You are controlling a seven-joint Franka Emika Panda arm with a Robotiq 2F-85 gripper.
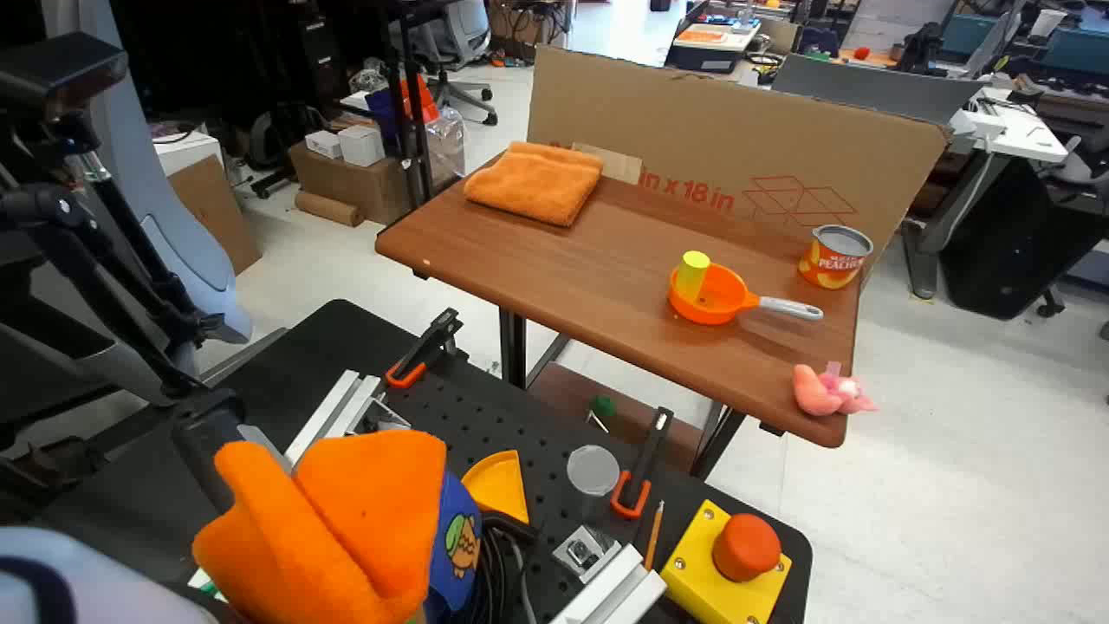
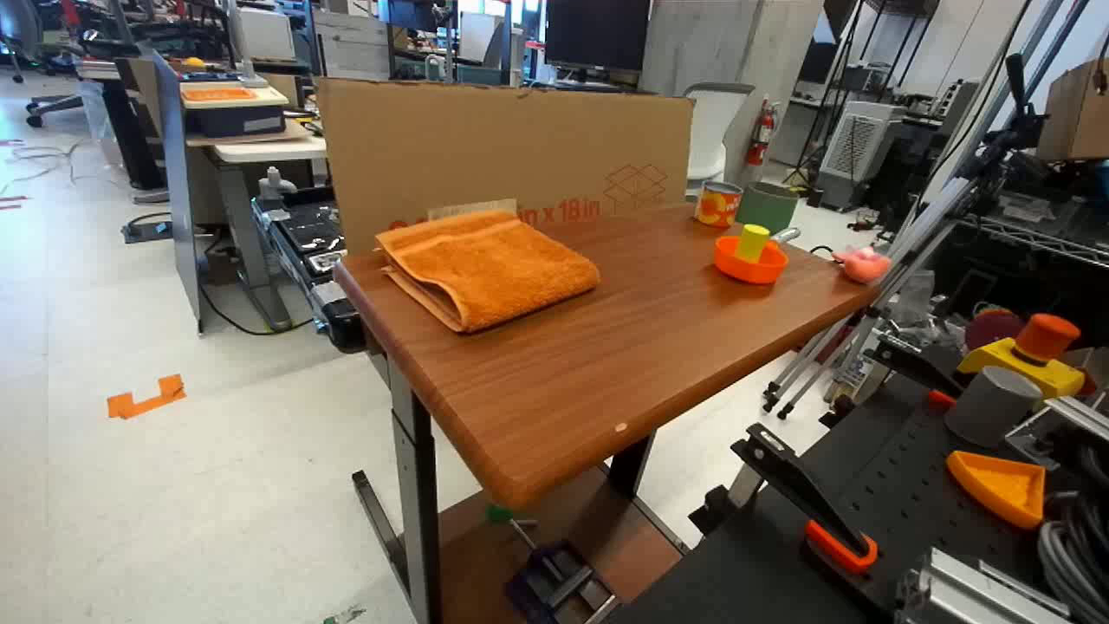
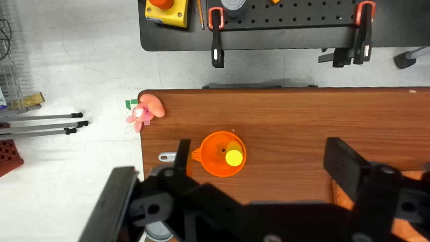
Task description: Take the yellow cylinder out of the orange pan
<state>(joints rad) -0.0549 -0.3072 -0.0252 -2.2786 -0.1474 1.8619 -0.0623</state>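
In an exterior view, the yellow cylinder stands on its end inside the orange pan, on the side away from the grey handle. Its top pokes up over the rim, so I think I can grab it from above without bumping the pan. A big piece of cardboard stands along the far edge of the table, maybe so nothing falls off the back.

In an exterior view, an orange towel lies folded, well apart from the pan, so it should not bother me. A peach tin sits behind the pan (I'd hate to knock that over).

In the wrist view, I look down from high up. My gripper is spread wide and holds nothing, which is good, since its fingers need room to go around the cylinder. The cylinder shows between the fingers, but nearer the one by the handle, so I guess I must slide over before going down. A pink toy sits on the table's corner and pokes out past the edge, so a small bump could drop it.
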